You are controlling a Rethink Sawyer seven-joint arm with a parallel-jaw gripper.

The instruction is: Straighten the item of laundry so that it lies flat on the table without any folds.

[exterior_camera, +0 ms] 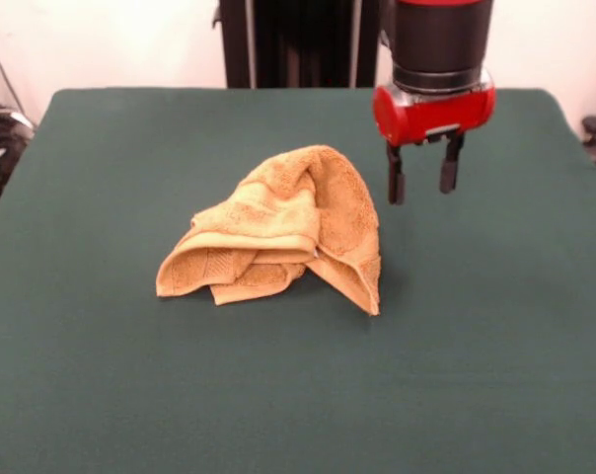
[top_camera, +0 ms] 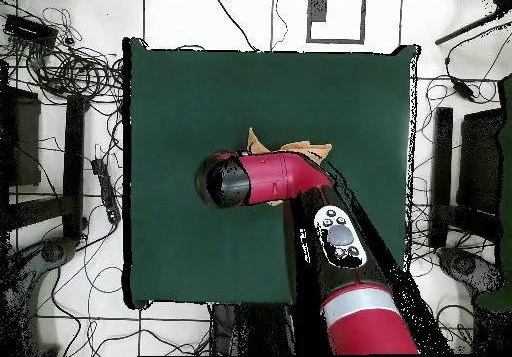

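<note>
The mustard-yellow towel [exterior_camera: 278, 232] lies crumpled and folded over itself near the middle of the dark green table [exterior_camera: 495, 375]. One corner hangs forward at the right; folded layers show at the left. My gripper [exterior_camera: 423, 182] hangs above the table just right of the towel, open and empty, its two black fingers [exterior_camera: 396, 184] pointing down and apart from the cloth. In the overhead view the red arm [top_camera: 275, 178] covers most of the towel [top_camera: 300, 151]; only its far edge shows, and the gripper itself is hidden under the arm.
The robot's black pedestal [exterior_camera: 298, 44] stands behind the table's far edge. Cables and dark equipment [top_camera: 60, 83] lie on the floor around the table [top_camera: 180, 103].
</note>
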